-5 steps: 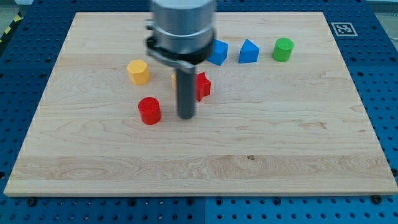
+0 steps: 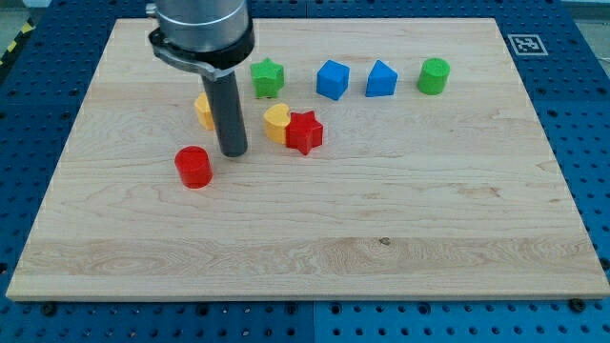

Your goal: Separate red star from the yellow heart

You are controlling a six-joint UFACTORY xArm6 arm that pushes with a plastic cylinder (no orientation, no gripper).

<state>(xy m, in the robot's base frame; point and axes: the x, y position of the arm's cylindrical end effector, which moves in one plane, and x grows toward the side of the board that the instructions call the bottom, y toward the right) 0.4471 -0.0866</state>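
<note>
The red star point(image 2: 305, 131) lies near the board's middle, touching the yellow heart point(image 2: 276, 122) on the heart's right side. My tip point(image 2: 233, 152) rests on the board to the left of the yellow heart, with a small gap between them. The rod partly hides a yellow block point(image 2: 202, 109) behind it. A red cylinder point(image 2: 194, 167) sits just below and left of my tip.
A green star point(image 2: 268, 77), a blue block point(image 2: 333, 79), a second blue block point(image 2: 381, 79) and a green cylinder point(image 2: 434, 75) stand in a row near the view's top. The wooden board point(image 2: 429, 219) lies on a blue perforated table.
My tip has moved left, away from the red star's side. The red cylinder has shifted left. The yellow heart and green star are now uncovered.
</note>
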